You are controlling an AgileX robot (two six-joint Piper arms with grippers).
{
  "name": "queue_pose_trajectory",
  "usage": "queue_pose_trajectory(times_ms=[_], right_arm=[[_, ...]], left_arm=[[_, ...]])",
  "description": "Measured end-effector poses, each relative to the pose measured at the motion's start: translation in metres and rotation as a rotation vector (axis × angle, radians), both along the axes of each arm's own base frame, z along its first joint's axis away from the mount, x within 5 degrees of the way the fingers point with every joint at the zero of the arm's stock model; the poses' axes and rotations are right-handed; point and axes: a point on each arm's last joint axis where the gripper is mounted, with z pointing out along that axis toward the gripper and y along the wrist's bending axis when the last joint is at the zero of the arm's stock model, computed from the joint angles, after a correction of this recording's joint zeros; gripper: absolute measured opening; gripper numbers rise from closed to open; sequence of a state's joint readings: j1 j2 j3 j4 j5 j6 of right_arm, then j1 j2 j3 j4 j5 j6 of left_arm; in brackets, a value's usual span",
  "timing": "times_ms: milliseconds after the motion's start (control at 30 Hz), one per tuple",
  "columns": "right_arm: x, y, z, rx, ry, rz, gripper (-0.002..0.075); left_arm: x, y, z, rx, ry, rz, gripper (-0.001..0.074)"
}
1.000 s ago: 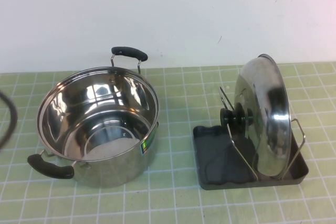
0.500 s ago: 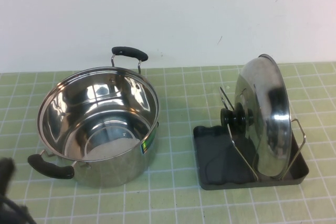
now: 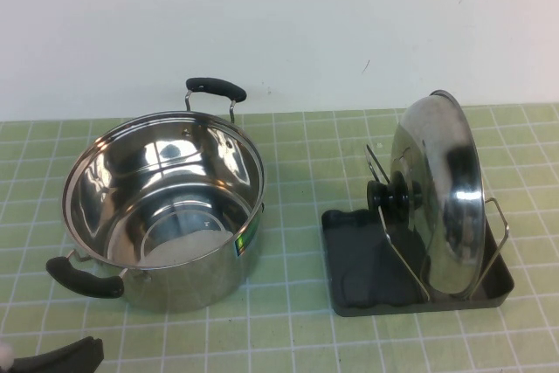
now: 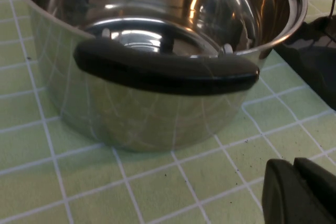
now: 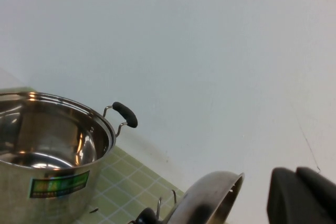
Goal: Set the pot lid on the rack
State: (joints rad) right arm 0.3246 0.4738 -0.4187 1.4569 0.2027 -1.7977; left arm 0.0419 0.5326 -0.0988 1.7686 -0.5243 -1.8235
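Note:
The shiny steel pot lid (image 3: 441,198) stands on edge in the rack (image 3: 367,259), leaning on the wire uprights (image 3: 397,251), its black knob (image 3: 391,196) facing the pot. Its rim also shows in the right wrist view (image 5: 210,195). My left gripper (image 4: 294,165) is shut and empty, low over the mat by the pot's near handle (image 4: 163,69); a dark part of it shows at the bottom left corner of the high view (image 3: 61,357). My right gripper (image 5: 297,171) is shut and empty, raised beside the lid's top edge, outside the high view.
A deep steel pot (image 3: 162,207) with two black handles stands on the left of the green checked mat (image 3: 288,329), a hand's width from the rack. A white wall (image 3: 279,24) runs along the back.
The left arm's dark shape has slid from the left edge of the high view down to the bottom left corner. The lid, rack and pot have not moved.

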Motion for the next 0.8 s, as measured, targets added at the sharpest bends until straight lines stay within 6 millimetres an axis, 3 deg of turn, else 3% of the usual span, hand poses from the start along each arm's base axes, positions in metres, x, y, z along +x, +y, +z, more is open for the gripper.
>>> queue_pose_trajectory(times_ms=[167,367,600,800], right_arm=[[-0.001,0.0,-0.001,0.006,0.001,0.001,-0.0001],[-0.017,-0.008,-0.021,0.021,-0.023,-0.022,-0.0001],[-0.033,-0.039,-0.061,0.02,-0.12,-0.295,-0.0001],[-0.041,-0.053,-0.061,-0.022,-0.218,-0.427,-0.0001]], left_arm=[[-0.001,0.0,-0.003,-0.009,0.015,0.004,-0.0001],[-0.001,0.0,-0.004,-0.011,0.017,0.005,-0.0001],[-0.001,0.0,-0.004,-0.013,0.018,0.006,-0.0001],[-0.001,0.0,-0.004,-0.014,0.018,0.007,-0.0001]])
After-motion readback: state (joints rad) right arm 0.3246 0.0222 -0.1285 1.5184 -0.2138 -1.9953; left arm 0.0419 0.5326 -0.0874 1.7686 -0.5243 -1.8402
